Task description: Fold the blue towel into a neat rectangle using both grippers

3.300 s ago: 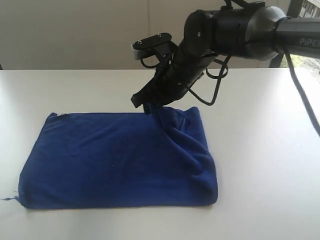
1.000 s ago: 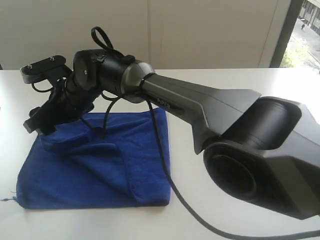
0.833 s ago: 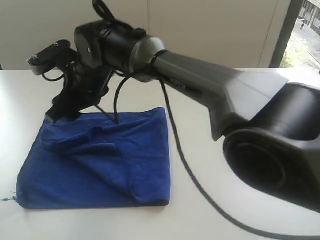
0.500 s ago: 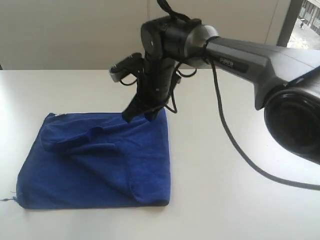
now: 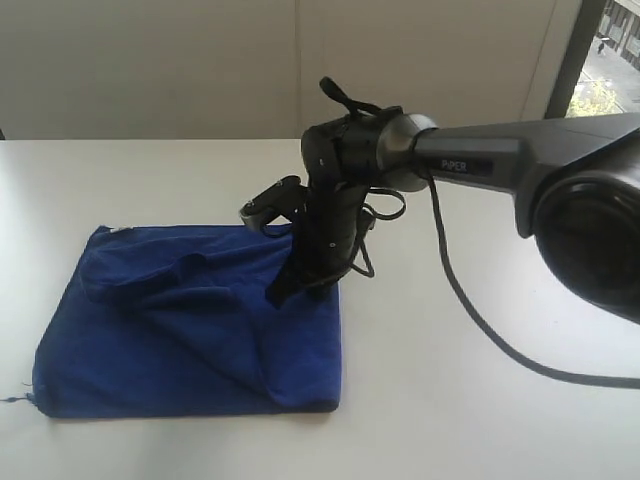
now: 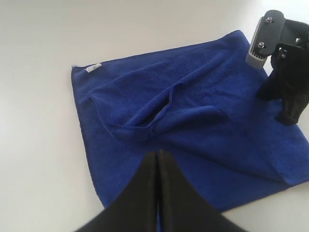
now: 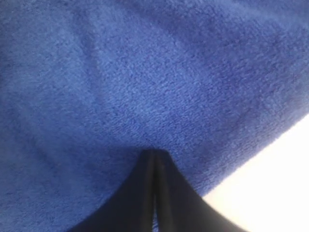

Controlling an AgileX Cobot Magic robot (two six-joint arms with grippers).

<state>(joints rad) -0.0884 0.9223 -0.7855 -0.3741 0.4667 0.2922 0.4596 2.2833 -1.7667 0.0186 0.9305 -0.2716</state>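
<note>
Roughly folded in two, the blue towel [image 5: 190, 330] lies flat on the white table [image 5: 480, 400], left of the middle and toward the near edge. Its outline is close to a rectangle, but the top layer is rumpled. A raised ridge runs from the far left corner toward the middle, and a slanting crease drops from there to the near edge. A small white tag [image 5: 122, 230] shows at the far left corner, and a loose thread [image 5: 12, 398] trails from the near left corner. The right gripper [image 5: 278, 298] points down onto the towel near its right edge, jaws pressed together, tips touching the pile. The left gripper [image 6: 158, 155], likewise pressed together and empty, hangs off to the side of the towel.
</note>
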